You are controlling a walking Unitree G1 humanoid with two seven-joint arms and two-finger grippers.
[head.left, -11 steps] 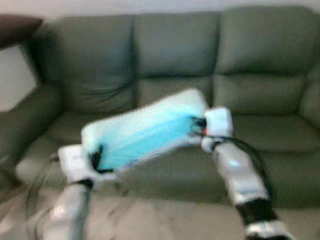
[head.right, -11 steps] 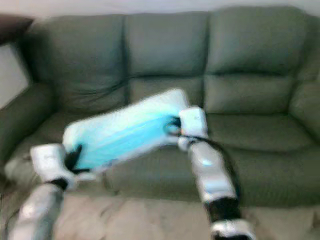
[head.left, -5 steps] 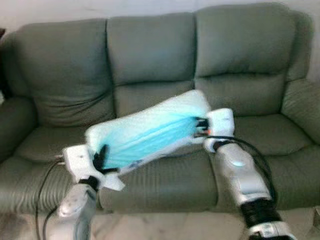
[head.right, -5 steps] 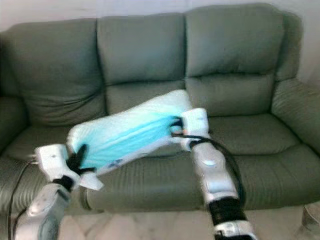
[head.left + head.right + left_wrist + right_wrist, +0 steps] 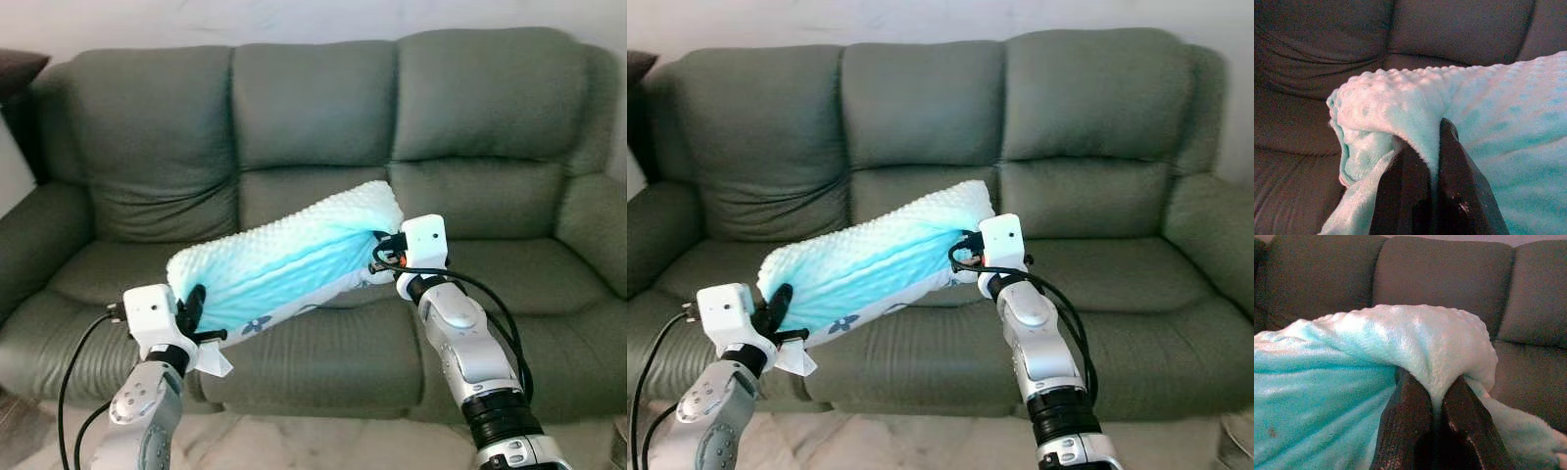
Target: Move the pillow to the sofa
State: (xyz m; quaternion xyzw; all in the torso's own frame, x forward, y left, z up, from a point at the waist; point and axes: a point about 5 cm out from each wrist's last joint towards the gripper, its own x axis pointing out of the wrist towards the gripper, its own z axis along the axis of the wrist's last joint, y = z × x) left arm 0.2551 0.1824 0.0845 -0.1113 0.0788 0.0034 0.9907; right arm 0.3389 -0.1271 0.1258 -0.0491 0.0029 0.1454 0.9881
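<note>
Both grippers, left [image 5: 192, 305] and right [image 5: 380, 252], jaws clenched on the turquoise pillow [image 5: 284, 262], hold it above the sofa [image 5: 323, 127] seat; lowering and release remain.

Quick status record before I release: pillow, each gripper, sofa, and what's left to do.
pillow: turquoise pillow, held in the air in front of the sofa's middle seat, tilted with its right end higher
left gripper: left gripper, jaws shut on the pillow's lower end
right gripper: right gripper, jaws shut on the pillow's upper end
sofa: green three-seat sofa, nothing lying on the seats that show
remaining: pillow not yet resting on a cushion; lowering onto the middle seat looks like the likely next move
</note>
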